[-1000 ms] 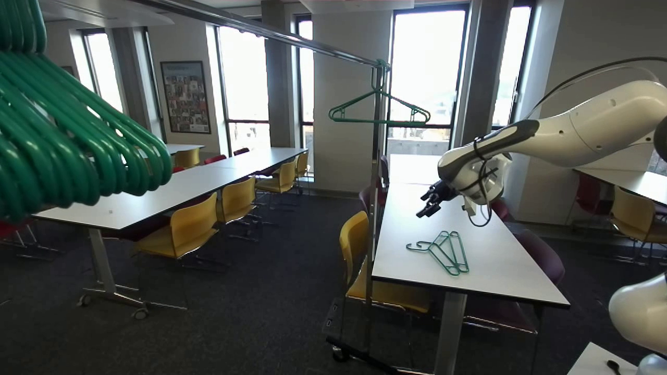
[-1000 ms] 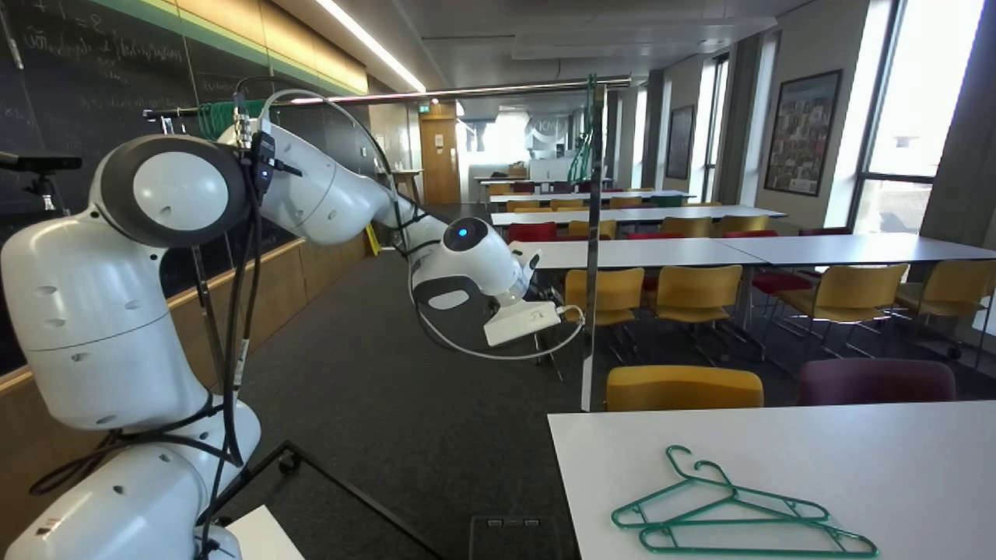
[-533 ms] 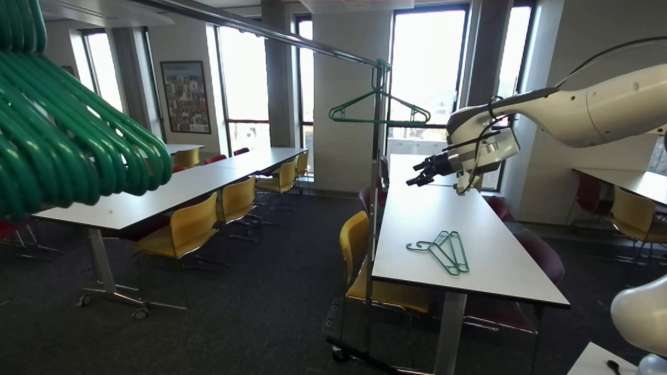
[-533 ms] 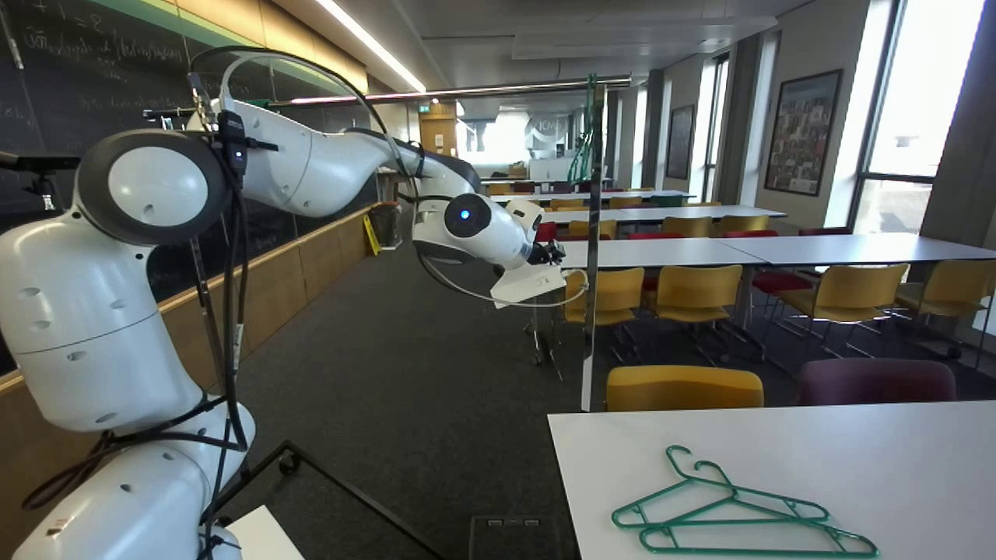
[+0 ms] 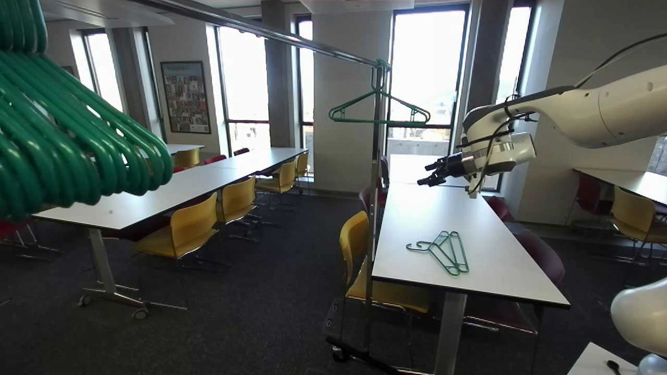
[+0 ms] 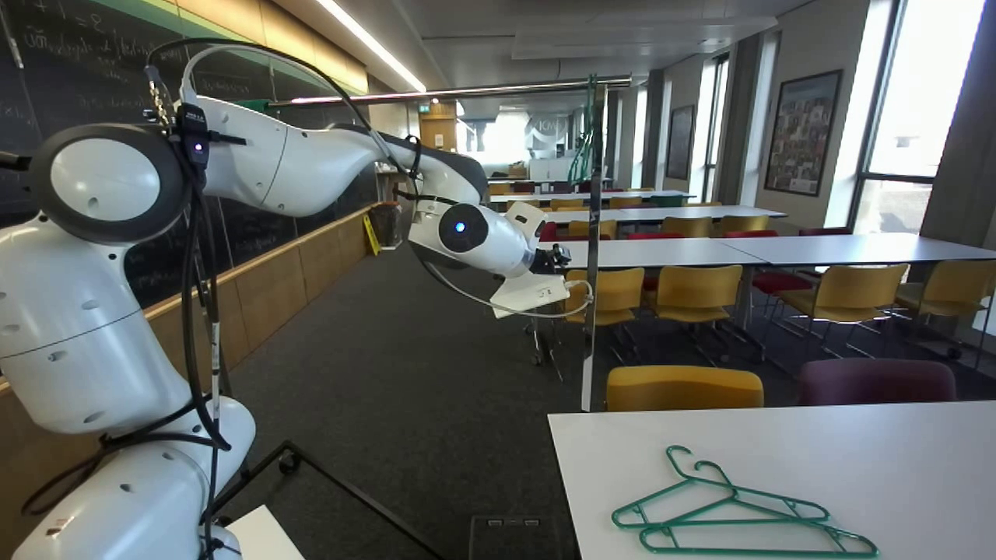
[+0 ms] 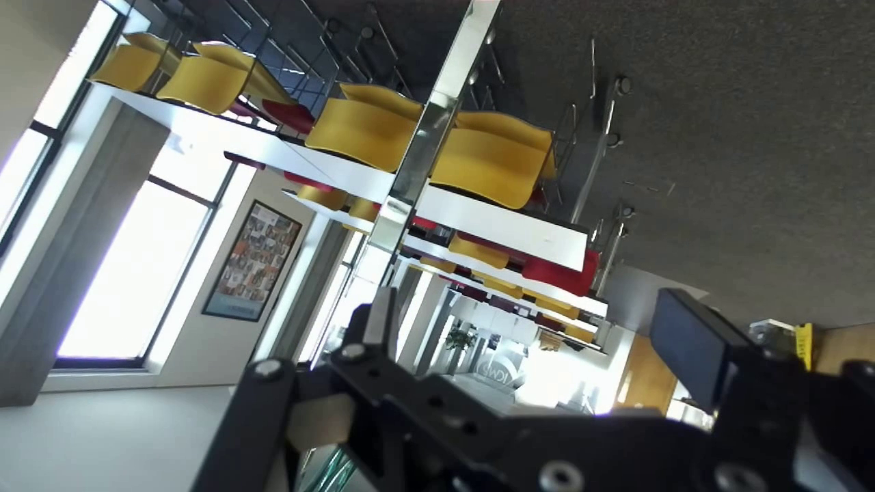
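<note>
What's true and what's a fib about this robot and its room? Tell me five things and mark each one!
1. Two green hangers lie on the white table. True.
2. The gripper is squeezing a hanger. False: it is open and empty.
3. Another green hanger hangs near the end of the metal rail. True.
4. Every chair is yellow. False: there is a purple chair too.
5. The blackboard has writing on it. True.

I'm looking at two skinny green plastic hangers [image 6: 733, 492] lying flat on the white table [image 6: 895, 459], overlapping (hooks [image 6: 708, 463] side by side, fwiw). I also spot more green hangers [image 5: 377, 92] bunched upright on the metal rail [image 5: 312, 44], right at one end.
</note>
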{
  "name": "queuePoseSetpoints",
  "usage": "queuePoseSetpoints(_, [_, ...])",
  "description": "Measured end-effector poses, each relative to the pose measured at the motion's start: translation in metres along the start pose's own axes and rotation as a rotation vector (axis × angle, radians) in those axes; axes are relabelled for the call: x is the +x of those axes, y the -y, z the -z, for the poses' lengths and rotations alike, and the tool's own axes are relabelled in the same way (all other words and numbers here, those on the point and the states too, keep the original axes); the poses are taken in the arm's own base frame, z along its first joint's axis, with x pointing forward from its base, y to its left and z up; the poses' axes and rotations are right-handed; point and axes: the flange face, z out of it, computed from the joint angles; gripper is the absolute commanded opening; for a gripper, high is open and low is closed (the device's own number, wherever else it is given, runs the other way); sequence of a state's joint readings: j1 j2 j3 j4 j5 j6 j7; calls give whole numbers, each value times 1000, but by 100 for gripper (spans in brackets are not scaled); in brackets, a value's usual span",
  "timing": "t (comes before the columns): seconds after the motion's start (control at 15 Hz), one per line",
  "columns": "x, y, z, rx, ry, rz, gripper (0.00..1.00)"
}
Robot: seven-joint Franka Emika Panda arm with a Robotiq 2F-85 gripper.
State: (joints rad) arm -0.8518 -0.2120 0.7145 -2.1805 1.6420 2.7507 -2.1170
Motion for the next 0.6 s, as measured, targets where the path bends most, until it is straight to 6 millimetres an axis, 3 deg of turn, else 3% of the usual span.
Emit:
queuePoseSetpoints(0.27, [2, 1, -2, 15, -25, -15, 100])
queuePoseSetpoints(0.6, [20, -3, -1, 64, -216, -138, 100])
